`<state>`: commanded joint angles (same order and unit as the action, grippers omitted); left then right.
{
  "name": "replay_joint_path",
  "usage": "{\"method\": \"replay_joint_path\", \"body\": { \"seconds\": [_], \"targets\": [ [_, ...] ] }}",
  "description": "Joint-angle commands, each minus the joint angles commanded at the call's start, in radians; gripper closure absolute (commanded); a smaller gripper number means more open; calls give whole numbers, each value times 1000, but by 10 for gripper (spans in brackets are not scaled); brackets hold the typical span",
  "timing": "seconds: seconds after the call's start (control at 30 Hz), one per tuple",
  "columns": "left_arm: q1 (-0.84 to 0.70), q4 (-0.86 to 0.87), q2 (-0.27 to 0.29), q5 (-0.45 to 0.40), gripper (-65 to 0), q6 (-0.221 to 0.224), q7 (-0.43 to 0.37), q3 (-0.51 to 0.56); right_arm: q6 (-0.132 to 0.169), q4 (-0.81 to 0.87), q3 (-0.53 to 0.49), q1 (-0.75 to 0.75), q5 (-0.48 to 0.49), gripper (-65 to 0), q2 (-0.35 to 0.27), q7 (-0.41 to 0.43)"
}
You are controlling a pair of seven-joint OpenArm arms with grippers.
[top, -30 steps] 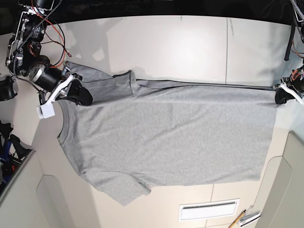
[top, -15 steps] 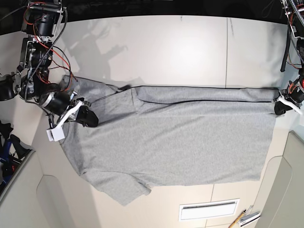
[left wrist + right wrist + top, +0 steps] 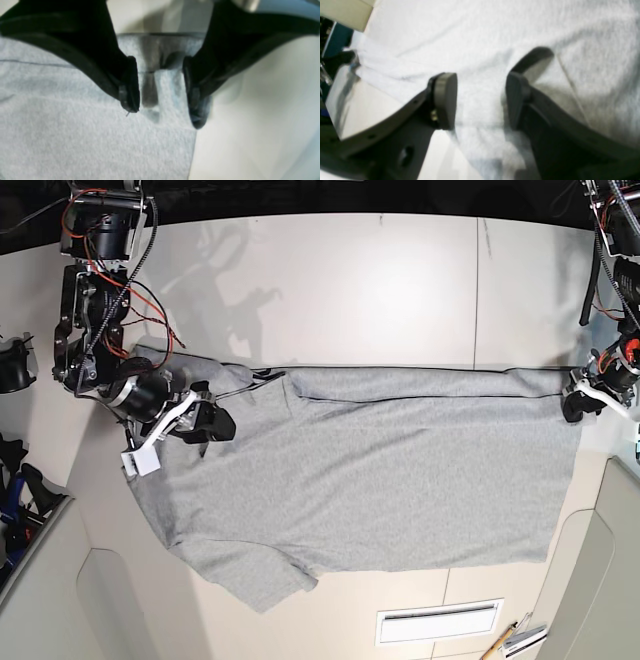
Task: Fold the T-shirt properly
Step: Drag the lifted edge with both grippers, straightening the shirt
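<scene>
The light grey T-shirt (image 3: 380, 480) lies spread on the white table (image 3: 400, 290), plain side up, collar to the left and hem to the right. Its far edge is turned over in a narrow folded strip (image 3: 430, 383). My right gripper (image 3: 205, 425) sits over the shoulder by the collar. In its wrist view the gripper (image 3: 481, 100) has its jaws apart over the cloth (image 3: 482, 37). My left gripper (image 3: 572, 408) is at the far hem corner. In its wrist view the gripper (image 3: 163, 107) has its jaws apart, straddling the cloth's corner (image 3: 75, 137).
A white slotted plate (image 3: 440, 622) and some pens (image 3: 515, 640) lie at the front right. Raised beige panels stand at the front left (image 3: 60, 580) and right (image 3: 610, 560). Bare table lies beyond the shirt.
Both grippers moved toward the front and slightly inward. The shirt's far edge came with them and now lies folded over as a strip. The far sleeve flattened.
</scene>
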<state>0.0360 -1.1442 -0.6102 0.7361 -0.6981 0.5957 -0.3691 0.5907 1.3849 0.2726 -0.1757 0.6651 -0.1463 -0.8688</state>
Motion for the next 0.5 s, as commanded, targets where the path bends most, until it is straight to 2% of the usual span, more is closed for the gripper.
{"method": "replay_joint_path", "body": {
  "seconds": [0.07, 0.2, 0.27, 0.37, 0.4, 0.5],
  "targets": [
    [0, 0, 0, 49, -301, 0, 26, -34, 0, 41, 56, 8, 31, -312, 0, -45],
    [-1, 0, 0, 186, -302, 0, 171, -157, 0, 130, 212, 48, 92, -313, -8, -87],
    [-3, 0, -2, 238, -305, 0, 217, -203, 0, 138, 261, 62, 110, -313, -24, -94],
    [-9, 0, -2, 258, -399, 0, 240, -222, 0, 137, 305, 92, 109, -313, -54, -101],
    [-19, 0, -2, 265, -411, 0, 243, -222, 0, 137, 317, 109, 111, -323, -66, -101],
    [-56, 0, -2, 273, -411, 0, 243, -222, 0, 137, 362, 177, 118, -455, -100, -100]
  ]
}}
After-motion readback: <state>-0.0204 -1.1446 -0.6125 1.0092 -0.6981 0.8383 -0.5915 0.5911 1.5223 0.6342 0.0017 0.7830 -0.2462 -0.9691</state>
